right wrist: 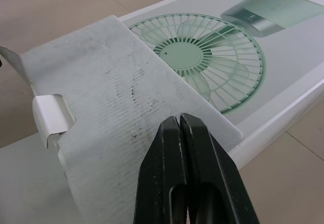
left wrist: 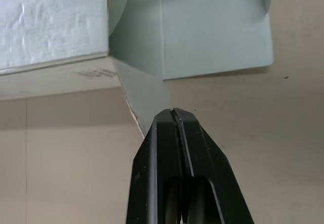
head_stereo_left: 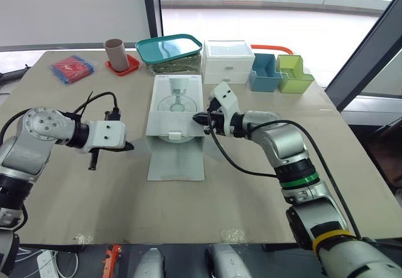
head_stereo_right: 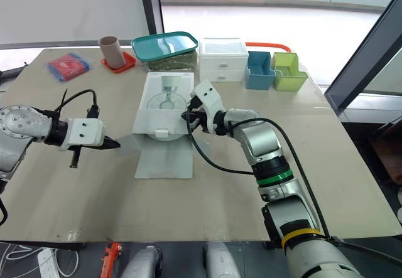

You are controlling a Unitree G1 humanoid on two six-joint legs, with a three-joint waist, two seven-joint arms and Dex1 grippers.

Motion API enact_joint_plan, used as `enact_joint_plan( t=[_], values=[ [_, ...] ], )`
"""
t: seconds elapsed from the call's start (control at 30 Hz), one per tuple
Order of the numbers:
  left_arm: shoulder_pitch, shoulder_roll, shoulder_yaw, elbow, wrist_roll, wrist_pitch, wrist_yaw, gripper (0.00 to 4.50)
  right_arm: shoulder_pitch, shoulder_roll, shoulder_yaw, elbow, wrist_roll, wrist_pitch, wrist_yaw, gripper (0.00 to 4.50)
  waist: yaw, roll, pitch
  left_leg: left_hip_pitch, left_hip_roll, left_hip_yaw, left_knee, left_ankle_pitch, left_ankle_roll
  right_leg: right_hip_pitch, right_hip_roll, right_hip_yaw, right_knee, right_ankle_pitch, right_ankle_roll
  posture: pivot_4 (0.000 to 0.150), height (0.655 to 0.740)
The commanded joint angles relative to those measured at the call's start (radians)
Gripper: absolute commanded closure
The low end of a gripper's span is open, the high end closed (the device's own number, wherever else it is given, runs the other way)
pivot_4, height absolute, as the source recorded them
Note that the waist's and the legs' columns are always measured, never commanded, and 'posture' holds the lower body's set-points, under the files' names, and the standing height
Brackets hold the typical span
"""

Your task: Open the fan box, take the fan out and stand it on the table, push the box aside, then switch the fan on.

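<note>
The white fan box with a green fan picture lies flat mid-table. Its long lid flap is folded out toward me onto the tabletop. My left gripper sits just left of the box, fingers shut, with the corner of a grey side flap running under the fingertips. My right gripper is at the box's right edge, shut, its tips over a grey flap folded back over the box's top. The fan's round edge shows in the open end.
Along the far edge stand a brown cup on a red coaster, a teal-lidded container, a white drawer unit, a blue bin and a green bin. A red and blue packet lies far left.
</note>
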Motion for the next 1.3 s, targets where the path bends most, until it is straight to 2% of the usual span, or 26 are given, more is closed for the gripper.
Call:
enact_joint_plan(
  t=[0.03,0.33,0.57,0.8,0.93,1.3],
  values=[
    [-0.044,-0.041,0.015,0.052,0.025,-0.038,0.056,4.5,-0.005,-0.001,0.004,-0.018,-0.003,-0.001,0.007,4.46,0.001,0.0,0.0,0.0,0.0,0.0,0.0,0.0,0.0,0.0,0.0,0.0,0.0,0.0,0.0,0.15,0.74],
    [-0.053,-0.152,0.026,0.058,-0.008,0.003,0.081,4.5,-0.001,-0.011,0.003,-0.026,-0.004,0.004,0.006,4.46,0.001,0.0,0.0,0.0,0.0,0.0,0.0,0.0,0.0,0.0,0.0,0.0,0.0,0.0,0.0,0.15,0.74],
    [-0.077,-0.165,0.016,0.148,0.056,-0.048,0.136,4.5,-0.001,-0.02,0.003,-0.028,-0.005,0.003,0.008,4.46,0.001,0.0,0.0,0.0,-0.001,0.0,0.001,0.0,0.0,0.0,-0.001,0.0,0.0,0.0,0.0,0.15,0.74],
    [-0.077,-0.186,0.018,0.191,0.064,-0.067,0.162,4.5,-0.004,-0.024,0.015,-0.023,-0.013,-0.002,0.018,4.46,0.002,0.0,0.0,0.0,0.0,0.0,0.001,0.0,0.0,0.0,-0.001,0.0,0.0,0.0,0.0,0.15,0.74],
    [-0.064,-0.219,0.035,0.164,0.009,-0.013,0.154,4.5,-0.003,-0.019,0.016,-0.019,-0.021,-0.001,0.015,4.46,0.002,0.0,0.0,0.0,-0.001,0.0,0.001,0.0,0.0,0.0,-0.001,0.0,0.0,0.0,0.0,0.15,0.74],
    [-0.057,-0.265,0.061,0.162,-0.036,0.06,0.177,4.5,0.001,-0.018,0.007,-0.028,-0.012,0.001,0.019,4.46,0.002,0.0,0.0,0.0,-0.001,0.0,0.001,0.0,0.0,0.0,-0.001,0.0,0.001,0.0,0.0,0.15,0.74]
  ],
)
